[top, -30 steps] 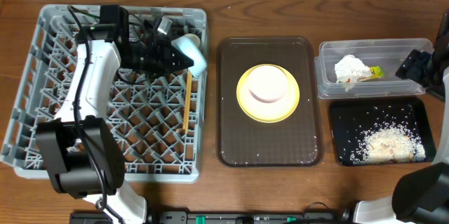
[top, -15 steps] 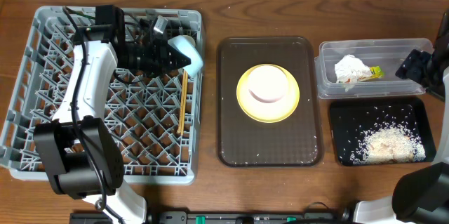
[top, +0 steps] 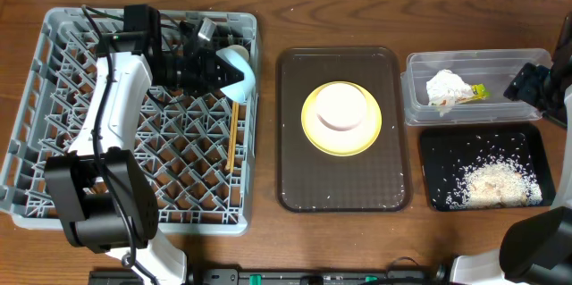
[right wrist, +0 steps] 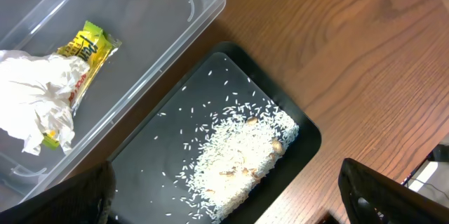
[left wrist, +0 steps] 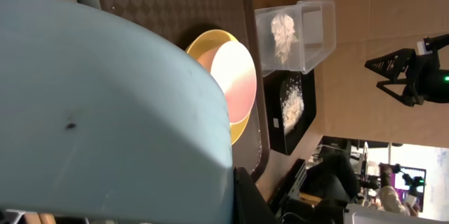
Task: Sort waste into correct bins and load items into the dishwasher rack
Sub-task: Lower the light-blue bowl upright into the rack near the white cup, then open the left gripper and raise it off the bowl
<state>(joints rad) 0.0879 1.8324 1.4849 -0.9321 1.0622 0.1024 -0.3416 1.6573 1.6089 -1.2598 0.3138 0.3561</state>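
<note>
between left fingers, light blue bowl pinched, rack below: stiff, light, prob slick plastic; rim wall = best hold. right fingers apart, empty.

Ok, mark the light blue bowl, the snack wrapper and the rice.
light blue bowl [left wrist: 105, 112]: left wrist view, broad side.
snack wrapper [right wrist: 91, 52]: right wrist view, yellow middle.
rice [right wrist: 237, 155]: right wrist view, heap's middle.

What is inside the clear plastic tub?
A crumpled white napkin and a yellow-green snack wrapper lie in the clear tub. The napkin covers part of the wrapper, and anything else beneath the napkin is hidden.
</note>
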